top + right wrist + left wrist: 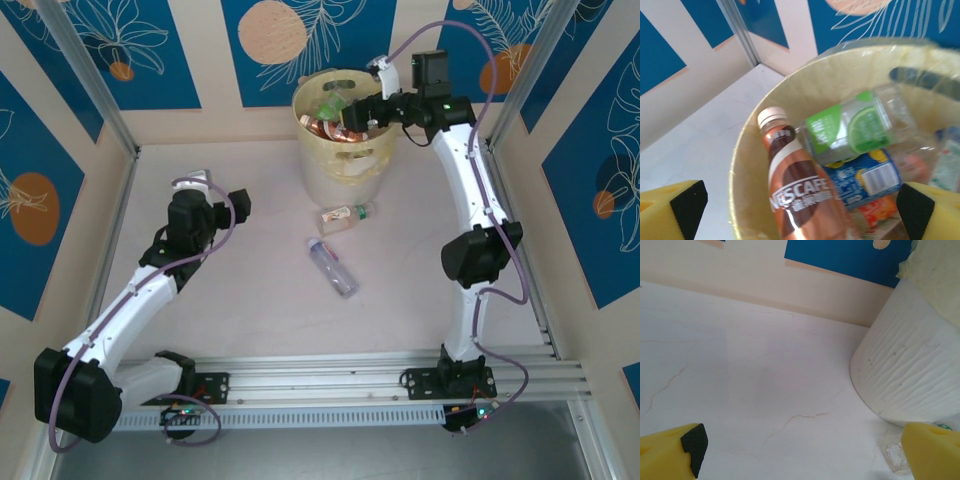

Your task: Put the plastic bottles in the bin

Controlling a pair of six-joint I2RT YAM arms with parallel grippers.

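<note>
The task looks mostly done: the bin (345,150) is heaped with plastic bottles (335,125), and two are left on the desk (250,290) outside it. One, with a pale orange label (345,215), lies just in front of the bin's base, and a clear bluish one (332,265) lies a little further from the bin, on the arms' side. The right fingers (675,207) hang over the bin's mouth, spread wide with nothing pinched between them, so I judge this delivery finished and two more fetches to remain. The left fingers (670,455) are also spread and empty, high over bare desk well to the left of the bin. The overhead view alone gives the count and the layout — both leftover bottles and both arms around the bin. The right wrist view shows the bin's contents in detail: a brown Nescafe bottle (800,195) with a pale cap leaning against the near wall, a green-labelled bottle (855,127) lying across the pile, and a blue label (870,177) beneath them. The left wrist view adds the bin's ribbed outer wall and, at its foot, a green cap (942,427) and some clear plastic — probably the orange-labelled bottle, though too little shows to be sure.
</note>
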